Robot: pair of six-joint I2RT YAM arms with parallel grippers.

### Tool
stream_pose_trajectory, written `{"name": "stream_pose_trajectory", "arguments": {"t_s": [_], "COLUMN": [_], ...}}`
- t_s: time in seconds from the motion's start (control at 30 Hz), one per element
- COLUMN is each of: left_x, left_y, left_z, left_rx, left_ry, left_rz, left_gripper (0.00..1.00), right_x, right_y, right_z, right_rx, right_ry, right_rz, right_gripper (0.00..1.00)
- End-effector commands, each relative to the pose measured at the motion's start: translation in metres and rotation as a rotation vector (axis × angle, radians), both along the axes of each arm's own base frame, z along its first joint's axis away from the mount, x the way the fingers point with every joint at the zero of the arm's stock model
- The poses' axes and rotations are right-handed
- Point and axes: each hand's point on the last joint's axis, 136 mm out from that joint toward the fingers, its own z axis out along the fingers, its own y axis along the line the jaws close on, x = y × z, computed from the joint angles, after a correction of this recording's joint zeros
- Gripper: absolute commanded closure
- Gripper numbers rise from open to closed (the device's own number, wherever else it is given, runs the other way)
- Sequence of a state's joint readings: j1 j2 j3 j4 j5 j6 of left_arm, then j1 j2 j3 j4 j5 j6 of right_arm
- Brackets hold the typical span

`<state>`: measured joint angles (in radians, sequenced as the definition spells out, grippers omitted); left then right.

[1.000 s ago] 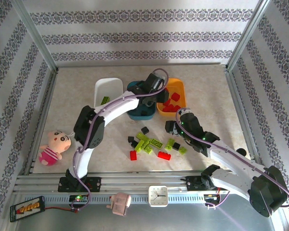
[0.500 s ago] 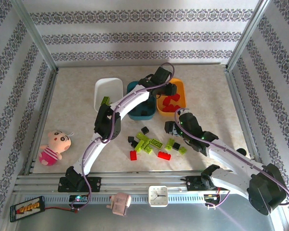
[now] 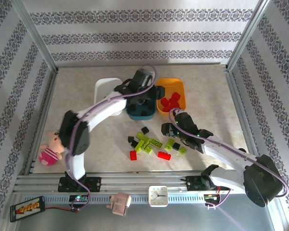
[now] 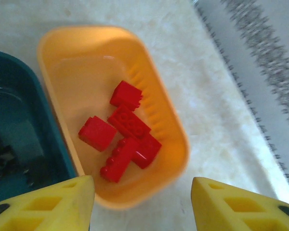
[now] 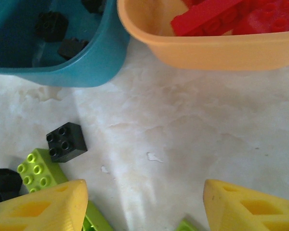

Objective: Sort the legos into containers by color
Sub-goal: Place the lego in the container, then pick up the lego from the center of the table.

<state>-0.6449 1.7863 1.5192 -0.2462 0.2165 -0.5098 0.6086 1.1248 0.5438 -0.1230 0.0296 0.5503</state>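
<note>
The orange tub (image 3: 179,89) (image 4: 149,91) (image 5: 221,48) holds several red legos (image 4: 127,127) (image 3: 171,102). My left gripper (image 3: 155,93) (image 4: 142,202) hangs open and empty near this tub's near rim, next to the teal tub (image 3: 139,113) (image 4: 14,96). The teal tub (image 5: 86,62) holds black legos (image 5: 50,24). My left arm partly hides the white tub (image 3: 105,86). Loose lime legos (image 3: 151,143), two red legos (image 3: 133,155) and black legos (image 3: 145,130) lie mid-table. My right gripper (image 3: 169,129) (image 5: 144,202) stands open over bare table beside a black lego (image 5: 66,141) and a lime lego (image 5: 38,168).
A cartoon doll (image 3: 50,149) lies at the left, partly behind my left arm's elbow. A small clock (image 3: 159,195) and a pink object (image 3: 119,202) sit on the front rail. Metal rails (image 3: 238,110) and patterned walls border the table.
My left gripper went from shut to open, reached out over the orange tub and has swung back left toward the teal tub. The right gripper crept slightly left.
</note>
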Motion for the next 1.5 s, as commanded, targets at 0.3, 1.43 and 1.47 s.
{"name": "stream_pose_trajectory", "arguments": {"t_s": [0.3, 1.43, 1.47], "left_x": [-0.136, -0.186, -0.186], "left_y": [0.143, 0.197, 0.198], "left_z": [-0.023, -0.076, -0.077], "left_rx": [-0.09, -0.054, -0.05], "left_ry": [-0.068, -0.005, -0.007], "left_rz": [0.215, 0.325, 0.331], "left_gripper": [0.13, 0.0, 0.0], "right_x": [0.006, 0.027, 0.027], "right_y": [0.082, 0.079, 0.081], "right_z": [-0.018, -0.08, -0.074], "right_rx": [-0.082, -0.249, -0.236], "right_ry": [0.053, 0.195, 0.181], "right_rz": [0.228, 0.121, 0.13], "right_gripper": [0.35, 0.58, 0.62]}}
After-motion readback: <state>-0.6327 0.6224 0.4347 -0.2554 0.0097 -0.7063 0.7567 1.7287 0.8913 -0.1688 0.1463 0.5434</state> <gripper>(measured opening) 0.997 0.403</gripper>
